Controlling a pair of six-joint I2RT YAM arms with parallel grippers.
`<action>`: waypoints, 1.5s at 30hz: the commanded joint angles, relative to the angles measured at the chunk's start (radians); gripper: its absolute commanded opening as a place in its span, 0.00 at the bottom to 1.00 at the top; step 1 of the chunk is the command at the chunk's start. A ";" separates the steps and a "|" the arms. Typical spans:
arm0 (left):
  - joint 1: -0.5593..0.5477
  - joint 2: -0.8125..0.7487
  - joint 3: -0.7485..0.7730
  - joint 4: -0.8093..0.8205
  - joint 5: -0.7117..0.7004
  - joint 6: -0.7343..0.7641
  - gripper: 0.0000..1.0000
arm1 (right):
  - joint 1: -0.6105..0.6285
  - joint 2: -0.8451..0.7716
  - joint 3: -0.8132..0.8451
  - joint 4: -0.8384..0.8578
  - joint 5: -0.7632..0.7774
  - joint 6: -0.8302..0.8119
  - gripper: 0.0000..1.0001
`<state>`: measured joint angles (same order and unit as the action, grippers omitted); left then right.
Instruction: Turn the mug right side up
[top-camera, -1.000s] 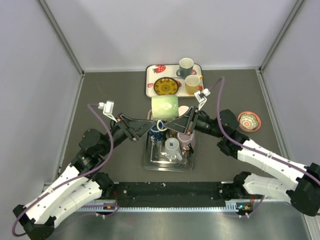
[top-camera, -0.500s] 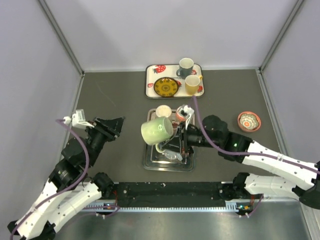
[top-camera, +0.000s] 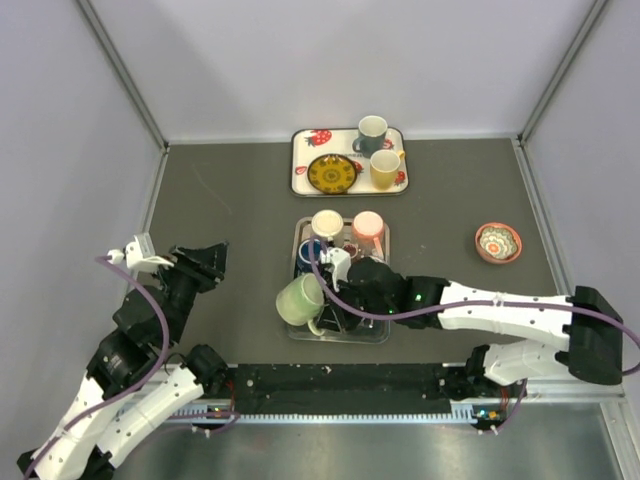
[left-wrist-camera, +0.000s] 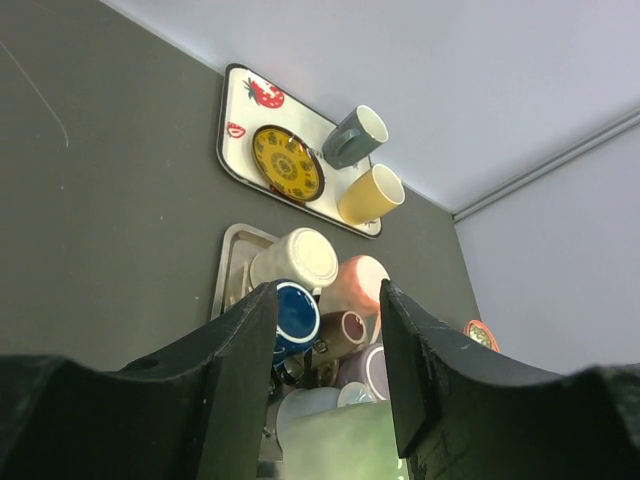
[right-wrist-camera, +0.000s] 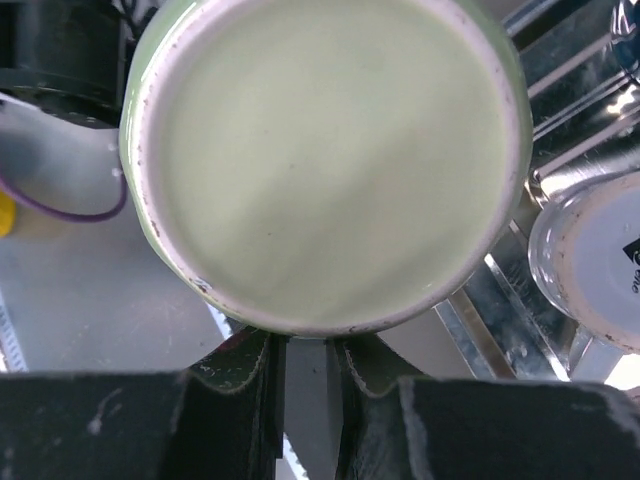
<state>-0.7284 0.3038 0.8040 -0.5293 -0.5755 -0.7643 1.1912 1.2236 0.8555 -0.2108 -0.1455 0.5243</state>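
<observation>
Over the near left corner of the metal tray (top-camera: 345, 337), the right hand (right-wrist-camera: 310, 365) pinches the green mug (top-camera: 300, 300) by its handle, tilted sideways. The left hand (top-camera: 205, 262) hangs aside, half open and empty. The next move likely calls for rolling the mug upright, then lowering it.

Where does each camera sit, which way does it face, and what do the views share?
Top external: above and behind the robot, facing down on the table; left arm and right arm show.
Left wrist: on the left arm, facing across to the strawberry tray; open left gripper frames it.
Right wrist: on the right arm, close against the base of the green mug; right gripper below.
Shared: all three show the green mug.
</observation>
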 joint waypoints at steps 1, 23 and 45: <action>-0.005 -0.022 -0.008 -0.014 -0.018 0.016 0.51 | 0.027 0.036 0.051 0.080 0.072 -0.004 0.00; -0.005 -0.046 -0.098 -0.012 0.017 -0.043 0.51 | 0.070 0.321 0.163 -0.133 0.376 0.080 0.00; -0.005 -0.038 -0.123 -0.017 0.013 -0.041 0.55 | 0.152 0.260 0.201 -0.185 0.345 0.057 0.43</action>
<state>-0.7284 0.2703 0.6868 -0.5537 -0.5652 -0.8093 1.3064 1.5703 0.9974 -0.3954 0.1978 0.5842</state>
